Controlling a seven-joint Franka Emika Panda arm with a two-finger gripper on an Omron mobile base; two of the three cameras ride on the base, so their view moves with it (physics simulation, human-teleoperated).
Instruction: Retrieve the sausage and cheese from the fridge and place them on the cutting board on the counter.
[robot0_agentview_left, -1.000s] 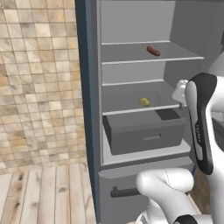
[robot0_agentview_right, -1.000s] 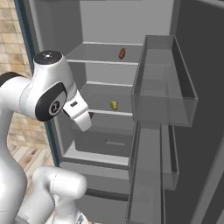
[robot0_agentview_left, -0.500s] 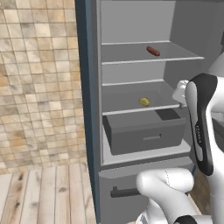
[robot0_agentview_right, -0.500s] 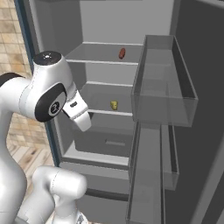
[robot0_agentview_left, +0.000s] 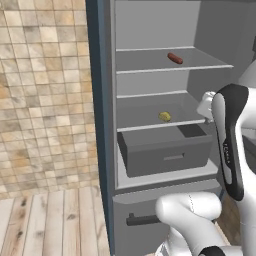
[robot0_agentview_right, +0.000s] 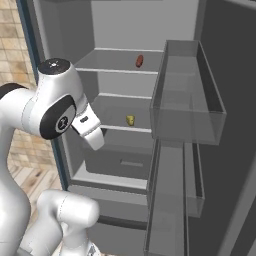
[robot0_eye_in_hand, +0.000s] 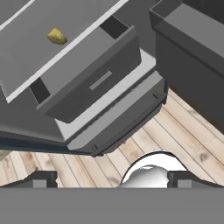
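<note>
The fridge (robot0_agentview_left: 160, 125) stands open, with its door (robot0_agentview_right: 200, 150) swung wide to the right. Inside are grey shelves and a drawer (robot0_agentview_left: 165, 150) low down, pulled partly out.

The sausage (robot0_agentview_left: 175, 58) lies on the upper shelf, about the middle. It is dark red-brown. In the right base view it sits at the same spot (robot0_agentview_right: 139, 61).

The cheese (robot0_agentview_left: 165, 116) is a small yellow lump. It rests on the shelf below, just above the drawer. The hand view shows it too (robot0_eye_in_hand: 57, 36), on the flat grey shelf over the drawer's front.

The white arm (robot0_agentview_right: 55, 105) is bent in front of the fridge, outside it. The gripper (robot0_eye_in_hand: 111, 179) has its two fingers far apart and holds nothing. It is well apart from the cheese and from the sausage. It points down at the drawer and the wooden floor (robot0_eye_in_hand: 175, 131).
</note>
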